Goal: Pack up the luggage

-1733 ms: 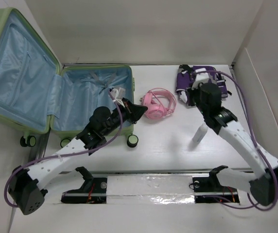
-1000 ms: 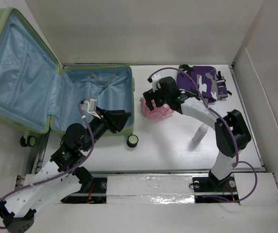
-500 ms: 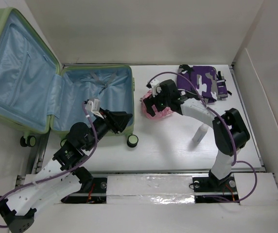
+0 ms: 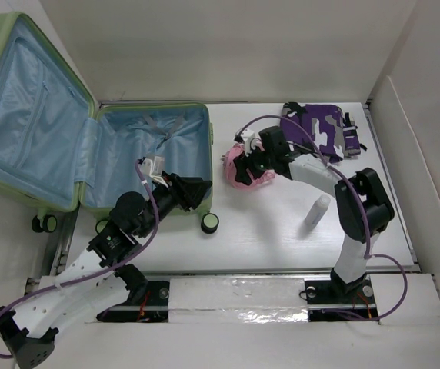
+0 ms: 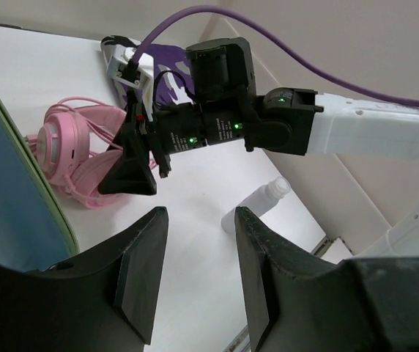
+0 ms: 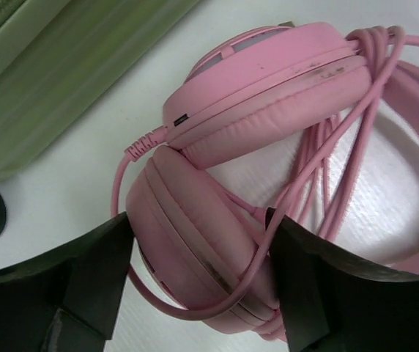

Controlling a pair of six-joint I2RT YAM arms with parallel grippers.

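The luggage [image 4: 208, 154], a light green hard-shell suitcase with pale blue lining, lies open at the back left, its lid [image 4: 28, 115] propped up. Its edge shows in the left wrist view [image 5: 12, 183] and its ribbed shell in the right wrist view [image 6: 63, 66]. Pink headphones [image 4: 252, 180] lie on the table just right of it. My right gripper [image 4: 239, 165] is down on them, both fingers against one ear cup [image 6: 202, 235] and its cable, gripper [image 6: 195, 227] closing on it. My left gripper [image 4: 197, 191] hovers at the suitcase's near right corner, open and holding nothing [image 5: 198, 216], facing the headphones [image 5: 63, 147].
A white bottle [image 4: 317, 210] stands on the table right of centre, also seen in the left wrist view [image 5: 257, 205]. A purple patterned pouch [image 4: 320, 131] sits at the back right. A suitcase wheel [image 4: 209, 223] sticks out near the left gripper. White walls enclose the table.
The right gripper's fingers are now closing on the headphone ear cup. The left arm has shifted only slightly, its gripper still by the suitcase corner.
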